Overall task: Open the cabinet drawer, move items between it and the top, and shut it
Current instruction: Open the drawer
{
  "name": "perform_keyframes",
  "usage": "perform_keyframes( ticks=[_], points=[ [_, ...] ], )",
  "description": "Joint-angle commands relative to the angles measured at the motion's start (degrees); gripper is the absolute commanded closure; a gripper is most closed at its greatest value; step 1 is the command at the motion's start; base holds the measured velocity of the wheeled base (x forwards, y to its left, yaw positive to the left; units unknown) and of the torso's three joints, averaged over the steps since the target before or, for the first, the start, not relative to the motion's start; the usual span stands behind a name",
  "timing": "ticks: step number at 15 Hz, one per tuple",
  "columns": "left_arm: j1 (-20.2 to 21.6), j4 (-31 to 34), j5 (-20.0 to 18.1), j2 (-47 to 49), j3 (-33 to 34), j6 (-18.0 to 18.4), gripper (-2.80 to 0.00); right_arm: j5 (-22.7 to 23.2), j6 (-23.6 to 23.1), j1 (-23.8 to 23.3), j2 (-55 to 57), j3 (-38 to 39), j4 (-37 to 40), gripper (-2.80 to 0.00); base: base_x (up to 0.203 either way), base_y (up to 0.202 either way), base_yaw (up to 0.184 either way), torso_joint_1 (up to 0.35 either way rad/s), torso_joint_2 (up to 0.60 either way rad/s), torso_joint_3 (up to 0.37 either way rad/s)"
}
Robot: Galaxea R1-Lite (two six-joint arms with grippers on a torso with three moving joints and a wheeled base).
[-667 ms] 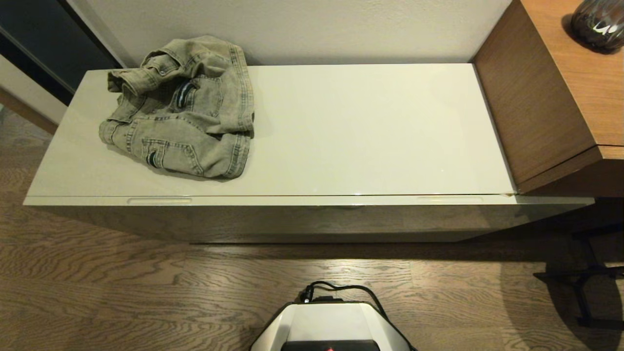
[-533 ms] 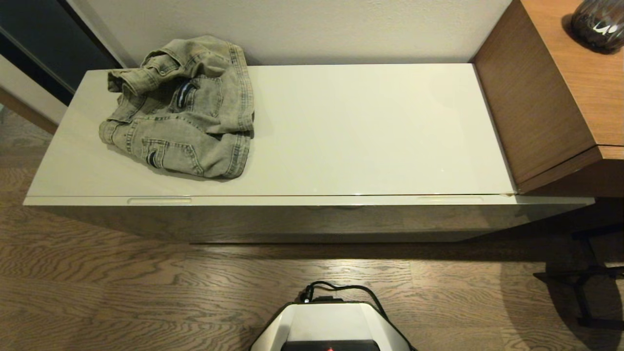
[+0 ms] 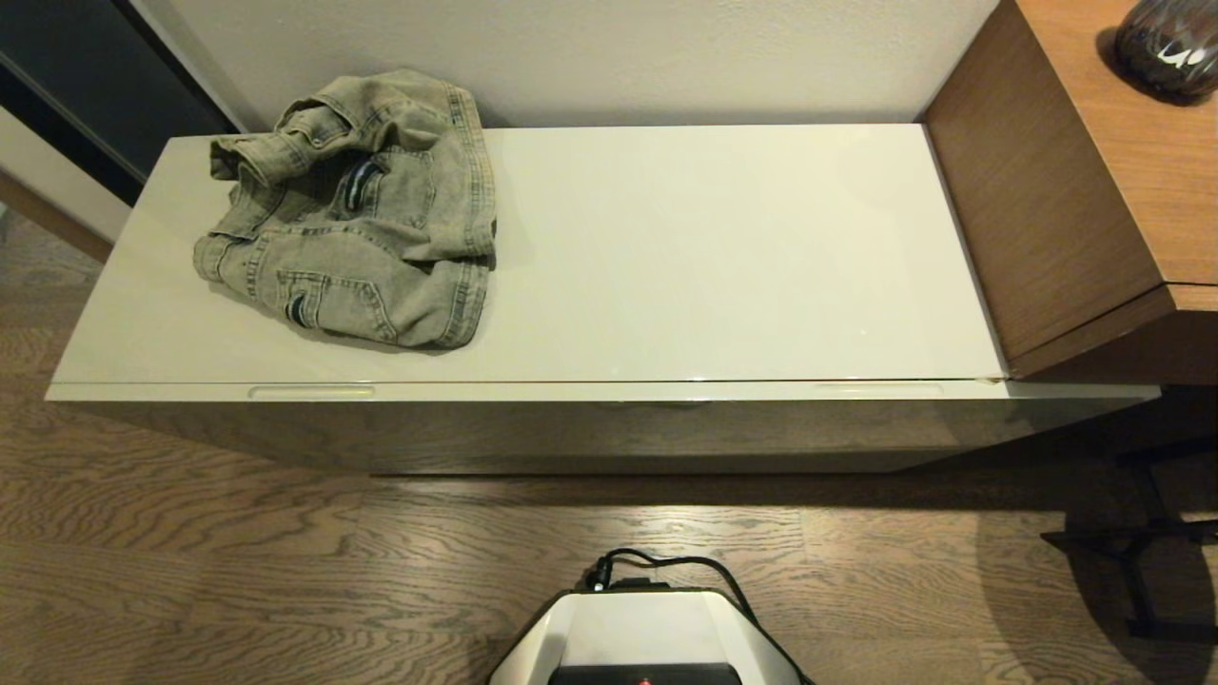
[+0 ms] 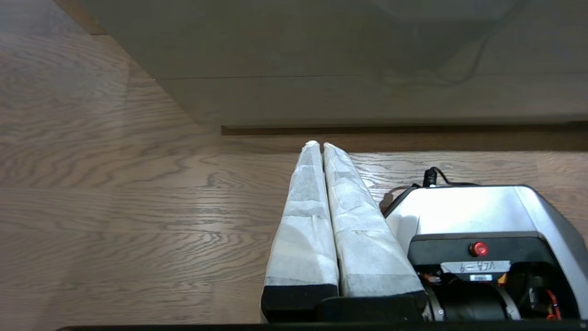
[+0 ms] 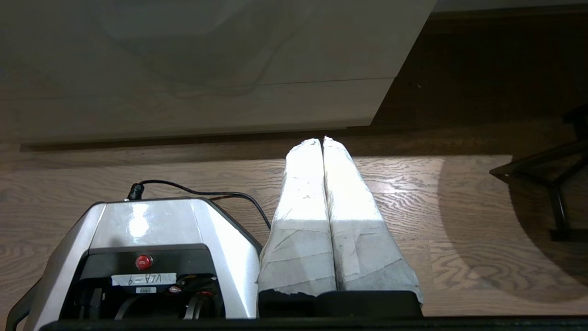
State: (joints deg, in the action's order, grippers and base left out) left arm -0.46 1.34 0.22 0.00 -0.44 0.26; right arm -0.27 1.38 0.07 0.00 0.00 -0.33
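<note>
The cabinet drawer (image 3: 609,419) is fully pushed in, its front rim flush under the top (image 3: 723,257), and the two slim notches on that rim, one near the left end (image 3: 311,391) and one near the right end (image 3: 877,388), are free to be reached. The denim shorts lie crumpled on the left part of the top, close to the wall, well apart from the brown desk (image 3: 1075,181) that stands at the right end with a dark round object (image 3: 1168,43) on it. The pack of slippers is not visible anywhere; it is probably inside the drawer, but this cannot be confirmed. Both arms are low beside the robot base (image 3: 647,633) and do not appear in the head view. The left gripper (image 4: 318,145) points toward the lower front of the cabinet with its padded fingers (image 4: 305,207) pressed together and holding nothing. The right gripper (image 5: 321,141) is in the same posture, its fingers (image 5: 353,216) touching each other and empty. My judgement is that the task is only at its start: the drawer must be opened first, and the shorts wait on the top because they can go in only after that.
</note>
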Motion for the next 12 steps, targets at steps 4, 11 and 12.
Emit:
perform_keyframes(
  ticks=[4,11,12],
  points=[
    [0.0,1.2,-0.7,0.0,-0.4,5.0,0.00,0.0,0.0,0.0,0.1,0.0,0.0,0.00,0.000,0.000,0.000,0.000,0.00,0.000],
    [0.0,3.5,-0.4,0.3,-1.7,5.1,0.00,0.0,0.0,0.0,0.1,0.0,0.0,0.00,0.000,0.000,0.000,0.000,0.00,0.000],
    [0.0,4.9,-0.3,1.3,-4.5,5.1,0.00,0.0,0.0,0.0,0.1,0.0,0.0,0.00,0.000,0.000,0.000,0.000,0.00,0.000]
  ],
)
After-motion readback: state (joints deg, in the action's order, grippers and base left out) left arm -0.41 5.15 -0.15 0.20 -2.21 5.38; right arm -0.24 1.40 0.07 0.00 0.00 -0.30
